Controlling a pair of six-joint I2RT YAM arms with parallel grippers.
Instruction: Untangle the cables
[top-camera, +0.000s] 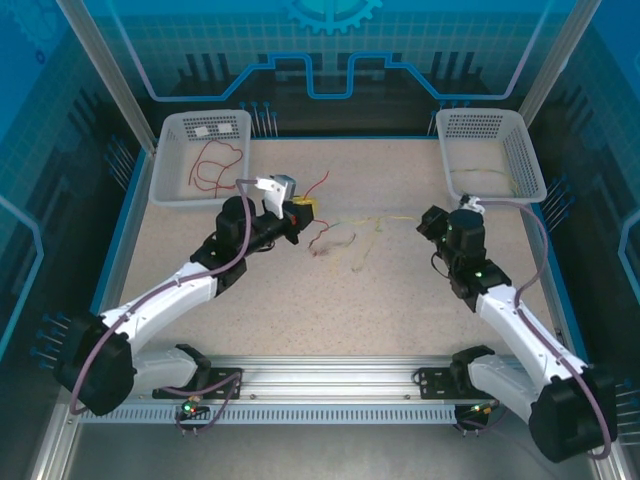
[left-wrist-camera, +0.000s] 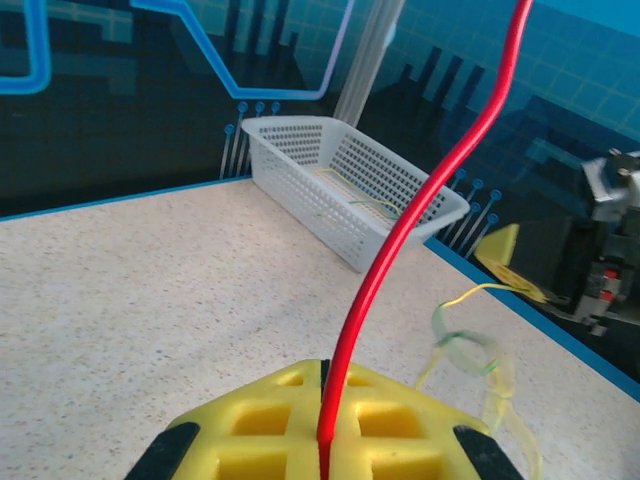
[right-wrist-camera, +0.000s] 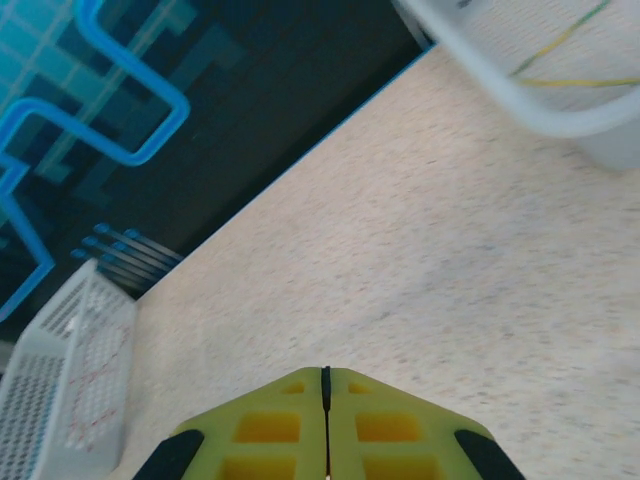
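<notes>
Plainly the cables (top-camera: 345, 232) are hair-thin, light and floppy, hanging between the arms. The left pincer (left-wrist-camera: 323, 400) is clenched on a red wire (left-wrist-camera: 430, 200); the right pincer (right-wrist-camera: 325, 390) is clenched on a yellow-green one. I'd pinch near a free end and pull gently.

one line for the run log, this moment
left gripper: shut on red wire | right gripper: shut on yellow-green wire | yellow-green wire: hanging between grippers
</notes>
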